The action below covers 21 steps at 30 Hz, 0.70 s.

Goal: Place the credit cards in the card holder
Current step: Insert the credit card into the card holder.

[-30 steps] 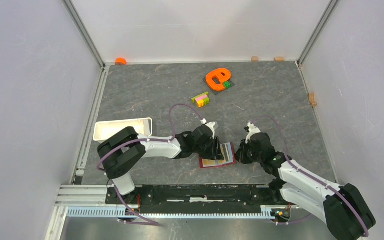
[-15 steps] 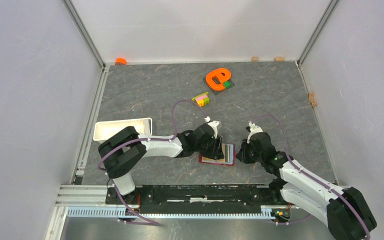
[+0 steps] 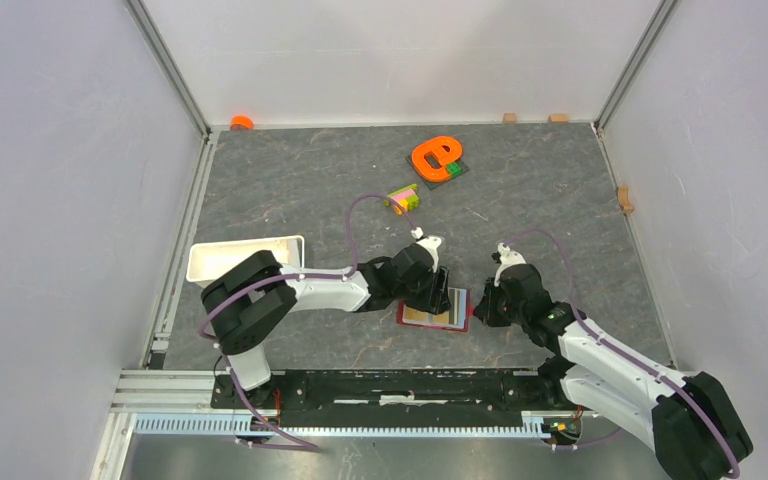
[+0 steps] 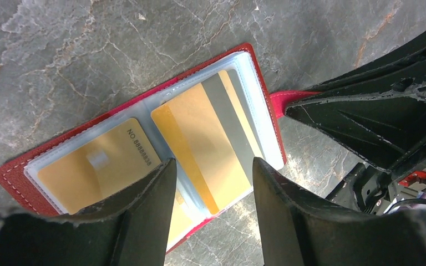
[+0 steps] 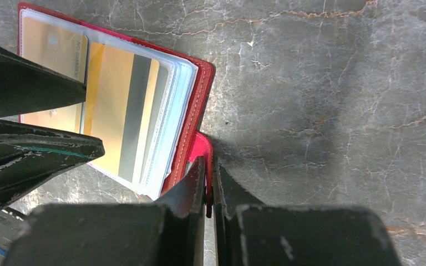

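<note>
The table [image 3: 290,190] has a dark grey top veined like marble, walled in on three sides. A white tray [image 3: 215,262] lies along the left edge, towards the near left corner. The card holder [image 3: 440,317] lies open and flat close to the middle of the near edge, red cover down. Towards the far edge, right of centre, sits a dark square pad [image 3: 463,172] with an orange e-shaped toy [image 3: 432,155] on it. A small cluster of coloured blocks [image 3: 401,199] lies just nearer than the pad. A small orange object [image 3: 241,122] sits in the far left corner. Two wooden blocks [image 3: 509,117] rest at the far edge near the right corner, and a third wooden piece [image 3: 624,198] at the right edge.
</note>
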{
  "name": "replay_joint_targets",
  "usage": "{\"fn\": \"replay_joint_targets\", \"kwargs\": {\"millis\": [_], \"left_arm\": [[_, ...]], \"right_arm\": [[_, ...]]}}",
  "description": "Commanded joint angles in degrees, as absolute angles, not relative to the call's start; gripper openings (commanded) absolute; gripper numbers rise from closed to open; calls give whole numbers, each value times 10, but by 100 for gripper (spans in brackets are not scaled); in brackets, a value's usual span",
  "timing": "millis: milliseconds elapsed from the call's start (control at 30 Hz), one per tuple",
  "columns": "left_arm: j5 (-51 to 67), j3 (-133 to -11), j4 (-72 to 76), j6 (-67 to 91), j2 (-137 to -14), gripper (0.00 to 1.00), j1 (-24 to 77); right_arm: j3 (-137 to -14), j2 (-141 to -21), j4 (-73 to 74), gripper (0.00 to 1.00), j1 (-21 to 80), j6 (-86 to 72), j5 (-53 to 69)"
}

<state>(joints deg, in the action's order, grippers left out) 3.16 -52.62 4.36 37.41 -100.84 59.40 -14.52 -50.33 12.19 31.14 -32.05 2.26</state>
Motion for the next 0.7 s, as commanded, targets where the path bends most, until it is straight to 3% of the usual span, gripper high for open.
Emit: {"fn": "replay_joint_targets", "kwargs": {"millis": [0,200,667], "left_arm": [[6,-550,37,340,-1018,60,598],[23,-565,46,335,-1035,60,598],[54,-598,58,313,-1049,58,609]], "right_arm": [[-145,-508,113,6,314,-317,13],[-140,-509,111,0,314,-317,16],[-133,-520,95,0,314,-318,24]]}}
